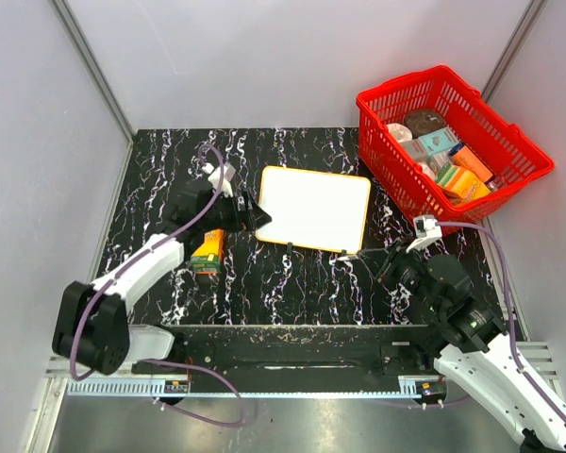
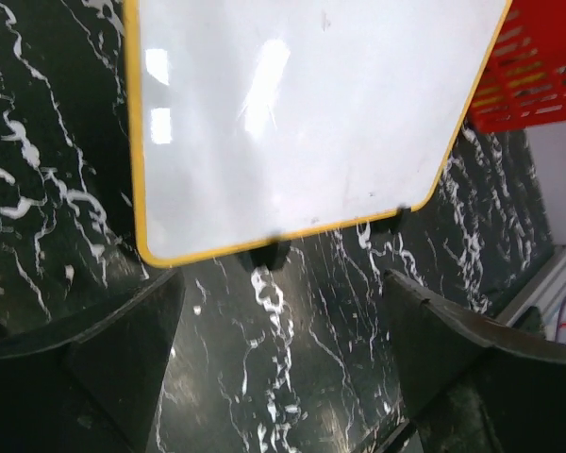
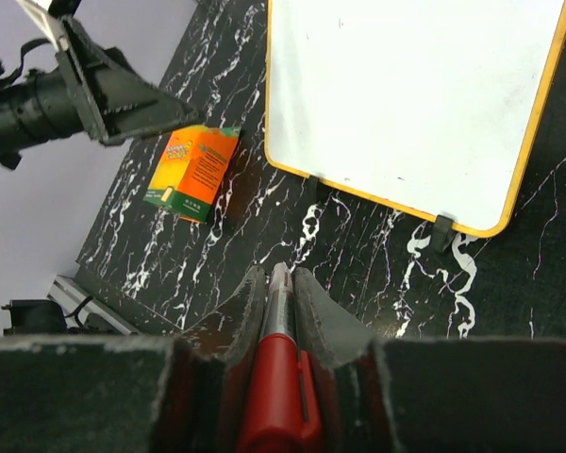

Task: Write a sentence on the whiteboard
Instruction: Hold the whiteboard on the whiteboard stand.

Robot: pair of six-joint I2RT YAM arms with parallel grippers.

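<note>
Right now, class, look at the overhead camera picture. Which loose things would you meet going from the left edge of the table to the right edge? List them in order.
orange carton → whiteboard → red basket

Left tool point(image 2: 283, 281) spread wide, right tool point(image 3: 278, 276) clamped on red marker point(image 3: 278, 396)

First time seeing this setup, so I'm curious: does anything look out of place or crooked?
Only slightly: the whiteboard lies skewed on the table, and one orange carton lies alone beside it, apart from the packets in the red basket.
</note>
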